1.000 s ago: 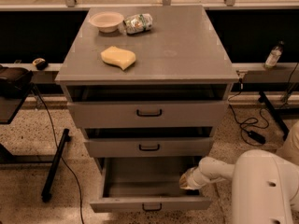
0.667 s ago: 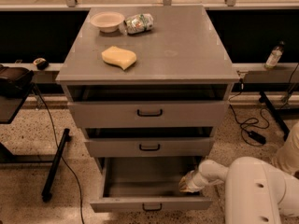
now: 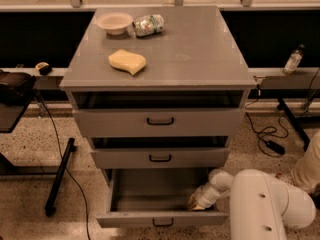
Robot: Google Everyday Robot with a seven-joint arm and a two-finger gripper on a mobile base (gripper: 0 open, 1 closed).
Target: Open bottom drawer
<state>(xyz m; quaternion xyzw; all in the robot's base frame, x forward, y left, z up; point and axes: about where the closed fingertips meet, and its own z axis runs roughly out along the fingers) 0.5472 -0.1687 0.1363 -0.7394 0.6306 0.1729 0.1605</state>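
The bottom drawer point(image 3: 160, 218) of the grey cabinet stands pulled far out, with its slim front panel and small black loop handle point(image 3: 163, 222) near the lower edge of the camera view and its plain grey inside showing. My gripper point(image 3: 196, 202) reaches down into the drawer's right front corner, just behind the front panel. The white arm runs from it to the lower right. The middle drawer point(image 3: 160, 157) and top drawer point(image 3: 160, 121) each stick out a little.
On the cabinet top lie a yellow sponge point(image 3: 128, 62), a white bowl point(image 3: 114, 22) and a crumpled bottle point(image 3: 148, 25). A black stand leg point(image 3: 59, 176) is on the floor at left. Cables point(image 3: 265, 136) and a bottle point(image 3: 292, 60) are at right.
The arm's white body has come further into view at the lower right. The gripper stays in the drawer's right front corner and the drawer stays open about as far.
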